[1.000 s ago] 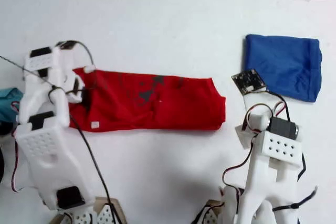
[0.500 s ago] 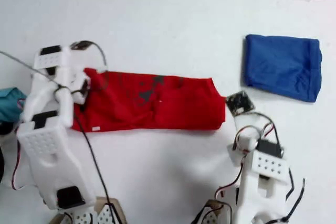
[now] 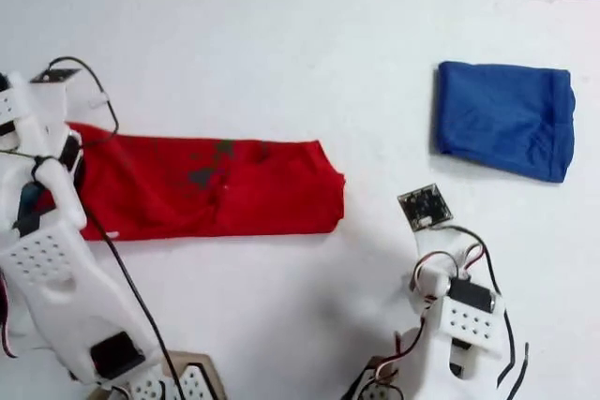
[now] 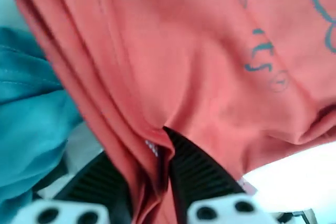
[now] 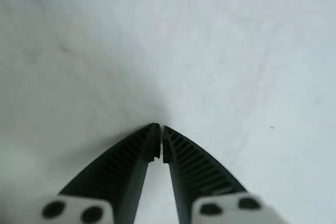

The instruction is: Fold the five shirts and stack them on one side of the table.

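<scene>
High: red shirt (image 3: pixel 206 189) lies as a long folded strip, folded blue shirt (image 3: pixel 504 119) well apart. Left wrist: left gripper (image 4: pixel 149 148) clamps a red fold (thin bite), teal shirt (image 4: pixel 31 119) just beside; cloth may slip or snag it. Right wrist: right gripper (image 5: pixel 159 129) clenched, empty, over table (image 5: pixel 210 35)

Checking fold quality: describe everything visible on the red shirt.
The red shirt is soft cloth folded into a long band, dark print facing up, lying flat across the white table. Its end at the left arm is pinched in the left pincer, beside a teal cloth. The other end lies free.
</scene>
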